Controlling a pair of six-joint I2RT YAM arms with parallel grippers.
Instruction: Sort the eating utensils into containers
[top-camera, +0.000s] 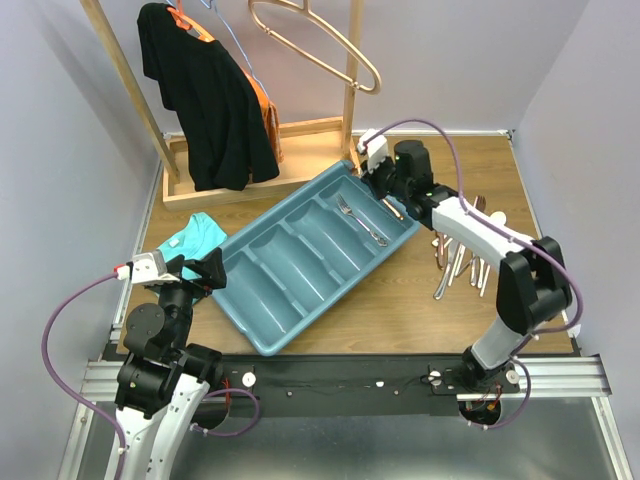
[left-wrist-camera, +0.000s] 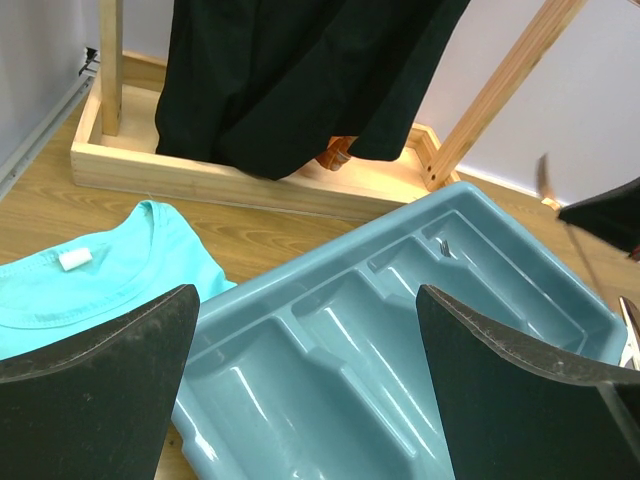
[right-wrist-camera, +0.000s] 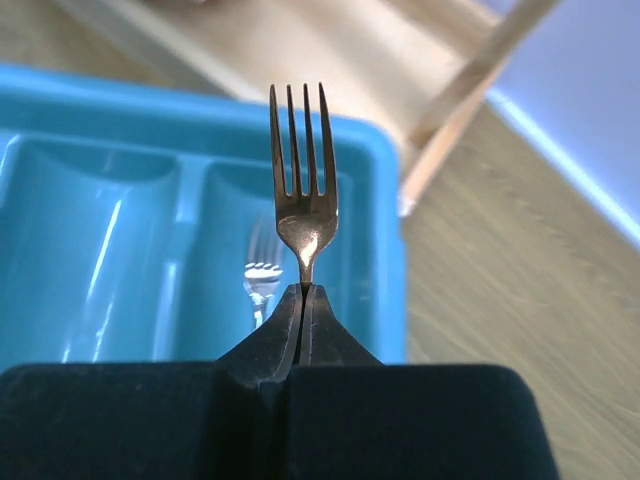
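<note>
The right arm reaches from its base forward and inward, elbow raised, and carries the right gripper (top-camera: 388, 200) above the far end of the teal tray (top-camera: 262, 345). Its fingers (right-wrist-camera: 285, 325) are pressed together with no visible gap and clamp a coppery fork (right-wrist-camera: 303, 190) at the neck. The fork projects straight out beyond the fingertips, and its handle is hidden behind the fingers. It has four slim, evenly spaced tines and a polished bowl with a bright reflection. Beyond the fingertips lies the compartment next to the tray's short rim; the held fork is above this compartment and does not touch the tray. A second fork (right-wrist-camera: 262, 280) lies flat in the same compartment, just left of the fingertips in the wrist view. The remaining utensils (top-camera: 460, 260) lie in a loose group on the table behind the fingers, under the right forearm. The left arm is folded close to its base. The left gripper (left-wrist-camera: 305, 300) has its fingers spread wide with nothing between them. The near end of the tray lies ahead of these fingers, and a teal cloth (left-wrist-camera: 90, 290) lies to their left.
</note>
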